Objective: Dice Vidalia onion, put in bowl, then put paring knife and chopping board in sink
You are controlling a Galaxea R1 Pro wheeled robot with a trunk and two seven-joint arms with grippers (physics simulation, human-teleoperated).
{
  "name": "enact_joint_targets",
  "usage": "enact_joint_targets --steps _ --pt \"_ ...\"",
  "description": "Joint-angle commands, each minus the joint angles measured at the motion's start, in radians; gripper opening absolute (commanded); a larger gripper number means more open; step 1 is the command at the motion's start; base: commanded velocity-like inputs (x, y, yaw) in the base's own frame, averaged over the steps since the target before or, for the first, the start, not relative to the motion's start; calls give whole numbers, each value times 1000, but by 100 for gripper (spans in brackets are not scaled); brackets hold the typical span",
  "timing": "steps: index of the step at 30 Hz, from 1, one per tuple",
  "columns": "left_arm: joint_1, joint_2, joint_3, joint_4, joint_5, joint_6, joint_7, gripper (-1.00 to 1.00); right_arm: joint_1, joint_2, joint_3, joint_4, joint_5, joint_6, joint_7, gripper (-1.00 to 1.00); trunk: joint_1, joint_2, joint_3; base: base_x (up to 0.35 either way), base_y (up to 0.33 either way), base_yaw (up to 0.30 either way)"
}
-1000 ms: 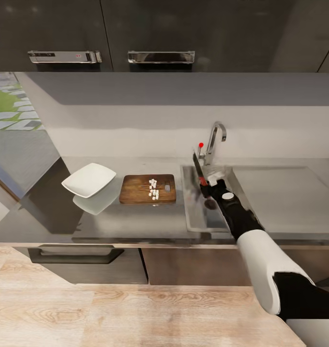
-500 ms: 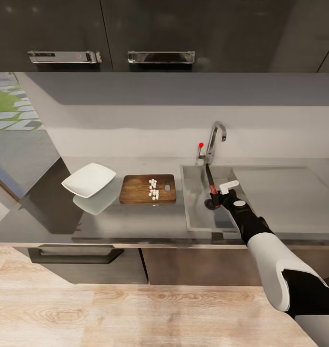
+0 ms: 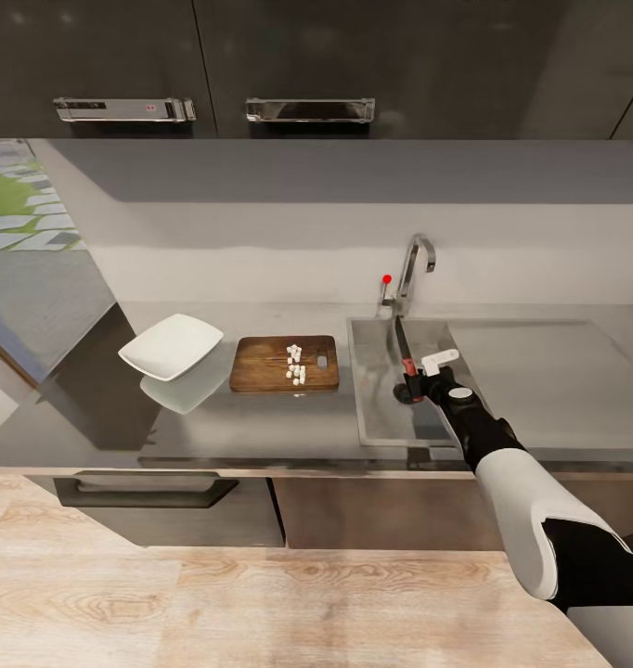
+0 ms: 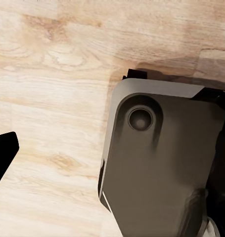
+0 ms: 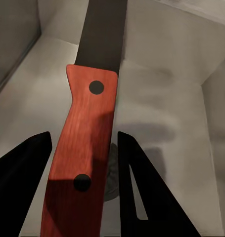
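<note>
The paring knife (image 3: 406,351) is in the air over the sink (image 3: 377,422), its dark blade pointing toward the faucet and its red handle (image 5: 85,143) near the drain. My right gripper (image 3: 428,369) is above the basin and open, its black fingers (image 5: 28,168) spread on either side of the handle. The chopping board (image 3: 261,366) rests on the countertop (image 3: 261,422) left of the sink, with several white diced onion pieces (image 3: 296,364) on it. The white bowl (image 3: 173,345) stands left of the board. One dark finger (image 4: 3,153) of my left gripper hangs over the wooden floor.
A chrome faucet (image 3: 414,264) with a red dot rises behind the sink. The flat drainboard (image 3: 539,371) stretches to the right. Dark upper cabinets (image 3: 307,65) hang above. A grey part of the robot's base (image 4: 161,168) shows in the left wrist view.
A second ago the right gripper held the knife upright over the sink's left side. The arm then moved right and down, the knife came over the basin, and the fingers spread.
</note>
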Motion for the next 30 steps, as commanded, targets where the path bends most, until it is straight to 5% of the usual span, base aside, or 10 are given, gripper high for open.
enact_joint_targets --steps 1,19,30 --pt "-2 -1 -8 4 6 -6 1 100 -1 1 -7 -2 10 4 11 -100 1 -2 -2 0 0 0" --pt "-2 -1 -8 3 6 -6 1 100 -1 2 -7 2 9 1 7 -100 1 -2 -2 0 0 0" --pt "-2 -1 -8 3 6 -6 1 100 -1 10 -7 107 9 5 -2 -100 1 -2 -2 1 0 0"
